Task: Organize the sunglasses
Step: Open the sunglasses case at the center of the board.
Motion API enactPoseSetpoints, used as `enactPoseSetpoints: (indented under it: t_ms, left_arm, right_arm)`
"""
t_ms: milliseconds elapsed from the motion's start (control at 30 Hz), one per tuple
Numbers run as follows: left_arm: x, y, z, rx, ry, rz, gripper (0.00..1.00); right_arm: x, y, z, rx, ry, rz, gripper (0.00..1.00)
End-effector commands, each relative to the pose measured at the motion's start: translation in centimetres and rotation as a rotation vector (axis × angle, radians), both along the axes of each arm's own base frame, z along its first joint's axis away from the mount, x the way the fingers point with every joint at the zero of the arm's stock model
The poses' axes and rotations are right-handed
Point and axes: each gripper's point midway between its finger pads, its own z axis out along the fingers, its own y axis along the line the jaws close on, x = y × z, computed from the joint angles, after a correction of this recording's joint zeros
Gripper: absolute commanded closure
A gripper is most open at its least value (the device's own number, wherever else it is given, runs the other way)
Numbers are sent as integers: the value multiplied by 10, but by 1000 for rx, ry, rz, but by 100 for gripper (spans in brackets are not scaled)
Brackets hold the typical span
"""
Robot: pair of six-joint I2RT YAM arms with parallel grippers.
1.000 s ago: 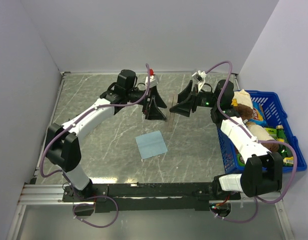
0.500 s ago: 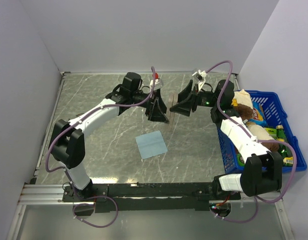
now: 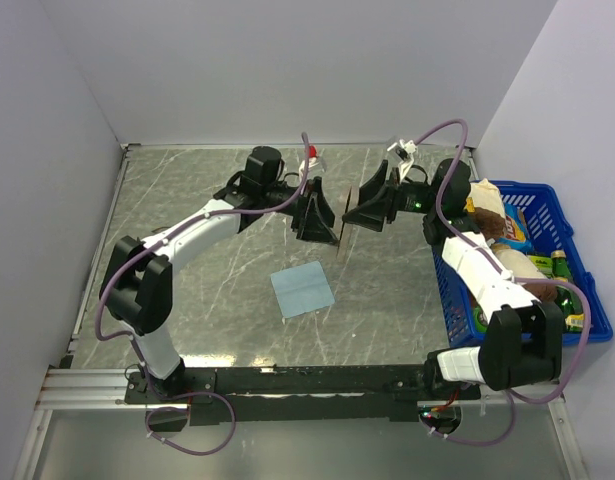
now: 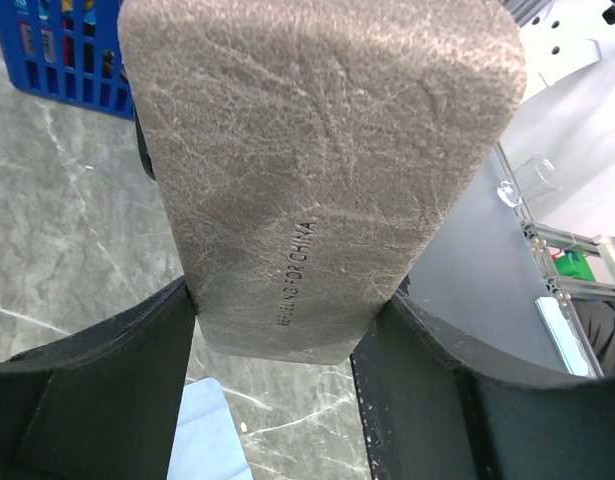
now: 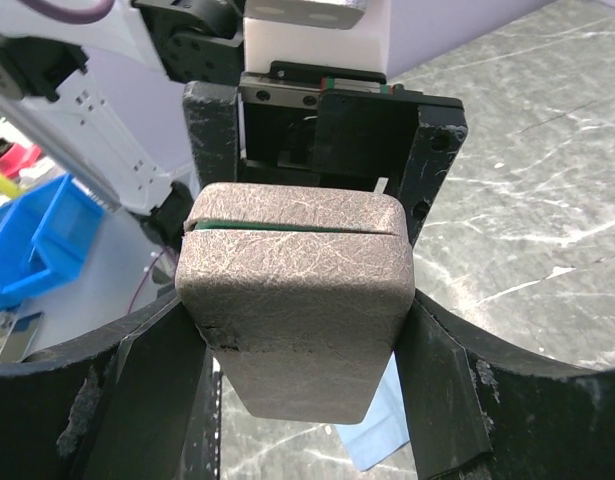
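Observation:
The grey-brown case (image 3: 341, 224) hangs above the table's far middle, held between both grippers. My left gripper (image 3: 322, 222) grips one end: in the left wrist view the case (image 4: 317, 170) fills the frame, with both jaws pressed on its sides at my left gripper (image 4: 277, 330). My right gripper (image 3: 360, 213) grips the other end: in the right wrist view the case (image 5: 297, 300) is closed with a thin green seam, and both jaws of my right gripper (image 5: 302, 370) touch it. The sunglasses are hidden from every view.
A light blue cloth (image 3: 301, 289) lies flat on the marble table below the case; it also shows in the left wrist view (image 4: 202, 430) and the right wrist view (image 5: 387, 425). A blue basket (image 3: 547, 200) of packets and bottles stands at the right edge.
My left gripper has moved right up to the case and now holds its end. The case has stayed at about the same height between the two grippers.

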Motion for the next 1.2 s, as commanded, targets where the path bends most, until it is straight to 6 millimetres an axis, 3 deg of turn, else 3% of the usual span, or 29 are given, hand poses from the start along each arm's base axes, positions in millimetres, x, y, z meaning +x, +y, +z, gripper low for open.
enactPoseSetpoints:
  t_ms: [0, 200, 400, 633, 900, 1000, 1033, 1167]
  left_arm:
    - [-31, 8, 37, -94, -8, -145, 99]
    - [-44, 16, 47, -114, 12, -198, 99]
    - [-55, 22, 54, -126, 8, -229, 99]
    - [-63, 29, 61, -133, -5, -242, 99]
    - [-67, 33, 61, -132, 0, -254, 99]
    - [-69, 34, 62, -133, 3, -258, 99]
    - [-68, 34, 61, -132, 5, -256, 99]
    - [-67, 33, 60, -130, 12, -242, 99]
  right_arm:
    - [1, -8, -4, -17, -94, 72, 100]
    - [3, -15, -18, -41, -79, 81, 99]
    - [13, -19, -24, -105, -205, 56, 93]
    - [17, -24, -39, -173, -217, 21, 88]
    - [20, -32, -44, -210, -278, 13, 81]
    - [17, -32, -46, -205, -283, 32, 85]
    - [16, -32, -46, -204, -280, 36, 91]
    - [10, -31, -47, -194, -309, 65, 100]
